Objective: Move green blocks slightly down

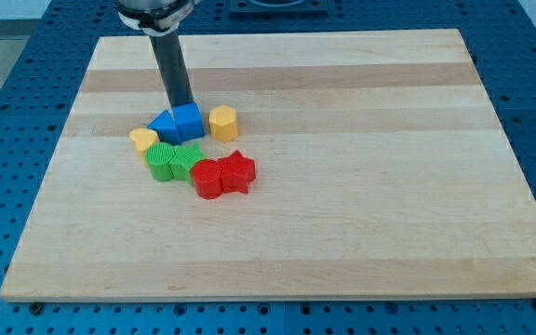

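Two green blocks lie side by side left of the board's middle: a round green block and a green star-like block touching it on the right. My tip is at the top edge of two blue blocks, a blue triangular one and a blue cube-like one. The blue blocks sit directly above the green ones. The tip is apart from the green blocks, with the blue pair between.
A yellow hexagonal block sits right of the blue pair. A small yellow heart-like block sits left of them. A red round block and a red star block touch the green star's lower right. The wooden board rests on a blue perforated table.
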Robot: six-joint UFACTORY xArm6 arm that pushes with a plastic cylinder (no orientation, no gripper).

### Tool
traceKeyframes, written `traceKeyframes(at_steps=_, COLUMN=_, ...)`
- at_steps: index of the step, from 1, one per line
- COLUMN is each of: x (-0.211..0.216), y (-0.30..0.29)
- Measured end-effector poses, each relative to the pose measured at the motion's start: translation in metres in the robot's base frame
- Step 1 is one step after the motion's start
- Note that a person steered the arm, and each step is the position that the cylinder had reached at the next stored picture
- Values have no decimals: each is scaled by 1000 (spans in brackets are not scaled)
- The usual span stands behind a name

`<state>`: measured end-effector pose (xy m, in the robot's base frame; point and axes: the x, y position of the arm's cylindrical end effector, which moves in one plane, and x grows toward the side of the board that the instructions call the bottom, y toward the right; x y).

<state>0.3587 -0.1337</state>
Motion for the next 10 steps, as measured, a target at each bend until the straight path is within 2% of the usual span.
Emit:
traceKeyframes(at_steps=2, x=2, y=12)
traceKeyframes(at_steps=3, x=2, y=-7)
traceKeyframes(at_steps=5, x=-28, y=-77)
traceKeyframes(at_steps=6, x=6, y=-100)
traceKeyframes(at_steps=8, x=86, y=-95)
traceKeyframes(at_steps=10, x=86, y=-89)
